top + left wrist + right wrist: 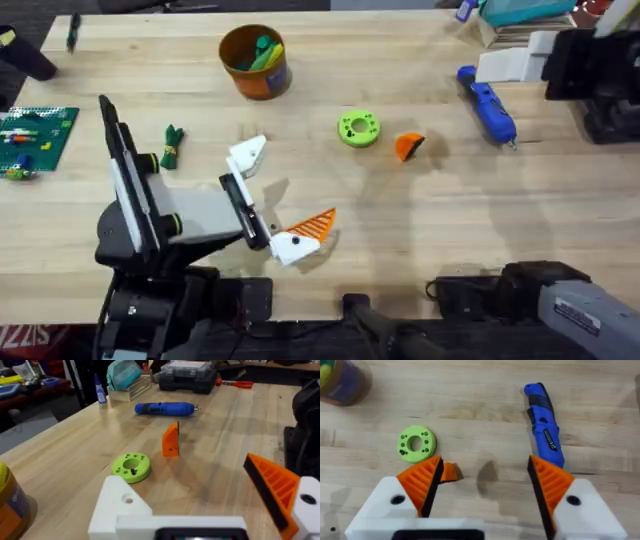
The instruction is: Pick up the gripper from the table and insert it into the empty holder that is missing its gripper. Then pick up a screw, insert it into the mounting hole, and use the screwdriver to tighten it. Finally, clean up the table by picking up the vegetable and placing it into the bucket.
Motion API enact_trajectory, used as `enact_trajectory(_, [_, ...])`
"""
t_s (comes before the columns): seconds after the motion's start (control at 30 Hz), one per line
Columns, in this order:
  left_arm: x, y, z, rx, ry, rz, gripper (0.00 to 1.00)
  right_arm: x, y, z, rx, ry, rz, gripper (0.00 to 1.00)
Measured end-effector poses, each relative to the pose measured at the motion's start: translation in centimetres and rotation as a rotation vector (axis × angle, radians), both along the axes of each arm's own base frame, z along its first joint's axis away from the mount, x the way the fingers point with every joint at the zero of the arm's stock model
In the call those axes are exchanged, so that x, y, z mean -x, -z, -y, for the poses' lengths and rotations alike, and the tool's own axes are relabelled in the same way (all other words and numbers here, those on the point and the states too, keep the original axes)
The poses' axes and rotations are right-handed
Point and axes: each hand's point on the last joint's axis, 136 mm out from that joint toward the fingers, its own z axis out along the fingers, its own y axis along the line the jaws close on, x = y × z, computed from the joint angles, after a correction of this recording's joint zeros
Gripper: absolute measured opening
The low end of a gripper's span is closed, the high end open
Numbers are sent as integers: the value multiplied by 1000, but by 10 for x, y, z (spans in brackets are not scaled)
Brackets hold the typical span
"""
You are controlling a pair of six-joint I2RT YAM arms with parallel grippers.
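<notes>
Overhead, left to right: dark green vegetable [171,146] lies on the bench [420,230] near the left arm. Left gripper [272,198] sits low over the bench, fingers apart; one finger is a bare white holder [248,155] with no pad, the other carries an orange ribbed pad [316,224]. Bucket [255,60] stands at the far side, green and yellow pieces inside. Bright green disc [358,128] lies mid-bench; the loose orange gripper [408,146] stands just beside it, apart. Blue screwdriver [487,102] lies further right. Right gripper [482,485], in its wrist view, hangs above the bench, fingers wide apart, holding nothing.
</notes>
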Motion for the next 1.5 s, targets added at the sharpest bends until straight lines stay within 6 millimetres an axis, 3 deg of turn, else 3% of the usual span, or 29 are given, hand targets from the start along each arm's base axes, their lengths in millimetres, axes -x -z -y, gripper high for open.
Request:
enact_trajectory(0.5, [0,0,0,11,-3,-21,985,1,0,-1,-3,-3,-3,994])
enact_trajectory(0.67, [0,0,0,24,-4,-46,985,5,4,-12,-9,-76,-24,993])
enact_trajectory(0.87, [0,0,0,29,-5,-55,985,17,33,-55,17,-279,-211,993])
enact_trajectory(0.9, [0,0,0,30,-5,-57,985,19,45,-80,47,-398,-287,994])
enact_trajectory(1.03, [0,0,0,31,-5,-59,985,26,67,-103,97,-510,-387,994])
enact_trajectory(1.2, [0,0,0,31,-5,-60,985,27,95,-109,184,-551,-483,993])
enact_trajectory(1.5, [0,0,0,31,-5,-60,985,15,129,-102,239,-527,-577,994])
